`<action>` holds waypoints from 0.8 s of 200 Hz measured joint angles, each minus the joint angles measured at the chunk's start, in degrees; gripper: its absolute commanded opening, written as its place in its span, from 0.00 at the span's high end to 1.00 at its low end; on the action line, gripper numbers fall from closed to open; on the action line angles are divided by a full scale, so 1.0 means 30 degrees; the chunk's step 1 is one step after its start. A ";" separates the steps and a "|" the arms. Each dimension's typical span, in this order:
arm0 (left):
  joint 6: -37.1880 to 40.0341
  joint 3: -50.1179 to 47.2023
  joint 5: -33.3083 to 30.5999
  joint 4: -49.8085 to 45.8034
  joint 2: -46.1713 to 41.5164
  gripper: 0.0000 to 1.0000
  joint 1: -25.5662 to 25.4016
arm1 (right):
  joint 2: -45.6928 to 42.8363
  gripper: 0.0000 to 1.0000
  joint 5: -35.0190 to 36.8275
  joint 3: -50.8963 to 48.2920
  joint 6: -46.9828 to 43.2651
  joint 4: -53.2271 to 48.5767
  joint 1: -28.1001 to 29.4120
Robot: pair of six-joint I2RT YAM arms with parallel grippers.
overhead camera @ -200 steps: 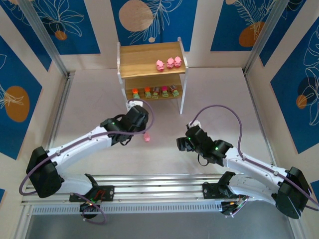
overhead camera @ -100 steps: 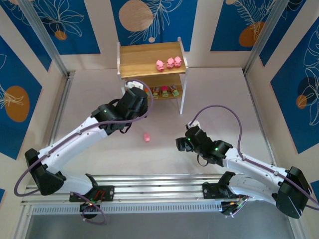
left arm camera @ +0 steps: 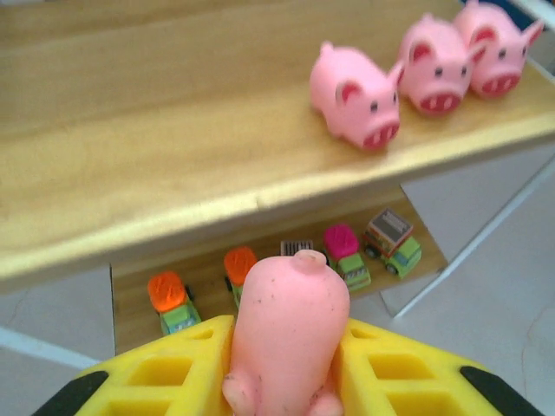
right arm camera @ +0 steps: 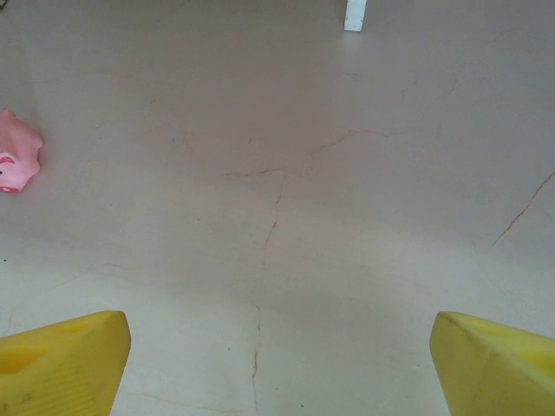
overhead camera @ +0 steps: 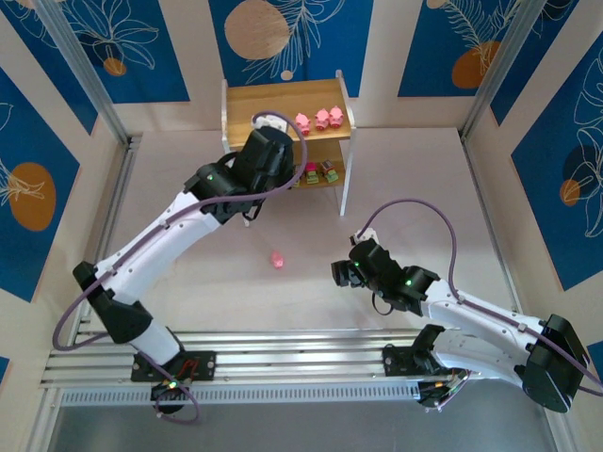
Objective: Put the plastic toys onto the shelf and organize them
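The shelf [overhead camera: 250,108] is standing at the middle of the table's [overhead camera: 424,188] far edge. Three pink pigs [overhead camera: 322,120] are sitting in a row at the right end of its top board, and green-based pieces [overhead camera: 329,171] are showing on the lower board. The left arm [overhead camera: 188,221] is lying stretched from the near-left corner, its wrist hanging over the shelf's front edge. A lone pink pig [overhead camera: 277,259] is lying mid-table, with the right gripper [overhead camera: 339,273] hovering just right of it.

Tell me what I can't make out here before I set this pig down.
- Left wrist: the held pig blocks most of a grey-topped toy, and the bottom edge crops the pig.
- Top external: the left arm covers the orange-topped toys on the shelf.
- Right wrist: the left edge crops the loose pig.
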 measured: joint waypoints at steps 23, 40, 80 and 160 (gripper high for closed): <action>0.0204 0.1690 0.0058 -0.0189 0.0954 0.69 0.0444 | 0.0000 0.10 0.0000 -0.0007 0.0000 0.0000 0.0000; 0.0415 0.2878 0.0146 -0.0423 0.1676 0.69 0.0801 | 0.0000 0.10 0.0000 -0.0007 0.0000 0.0000 0.0000; 0.0539 0.5384 0.0583 -0.0823 0.3315 0.68 0.1581 | 0.0007 0.10 0.0000 -0.0007 0.0000 0.0007 0.0000; 0.0466 0.7446 0.1523 -0.1282 0.5202 0.67 0.2681 | 0.0029 0.10 0.0000 -0.0007 0.0000 0.0007 0.0000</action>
